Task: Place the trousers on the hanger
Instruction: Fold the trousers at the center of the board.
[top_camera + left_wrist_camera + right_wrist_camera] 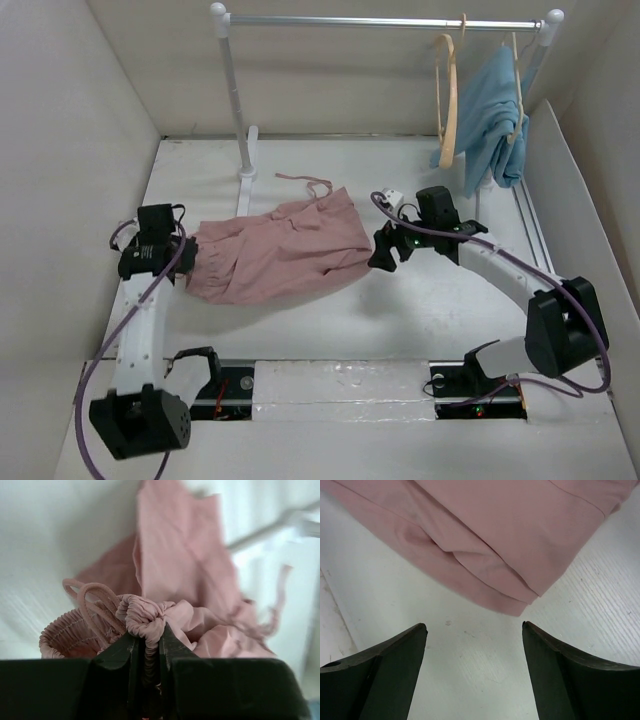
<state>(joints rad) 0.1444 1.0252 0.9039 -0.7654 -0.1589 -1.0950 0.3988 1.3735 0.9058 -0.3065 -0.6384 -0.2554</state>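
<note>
Where the trousers (285, 250) bunch up at their left end, the left fingers (188, 260) are pinched tight on a gathered, ruched edge. The wrist view shows the cloth squeezed between them. Trousers lie crumpled mid-counter, drawstring (310, 183) trailing toward the back. Bare counter (420, 320) shows on the near side of the cloth and to its right. Right fingers (383, 256) sit just beside the trousers' right edge, spread wide, holding nothing, clear of the cloth. A rail (380, 21) crosses the back on white posts. The hanger (447, 90) hangs from it at right, beside a light-blue garment (495, 105). Counter white, faintly ribbed; plain pale walls on three sides.
</note>
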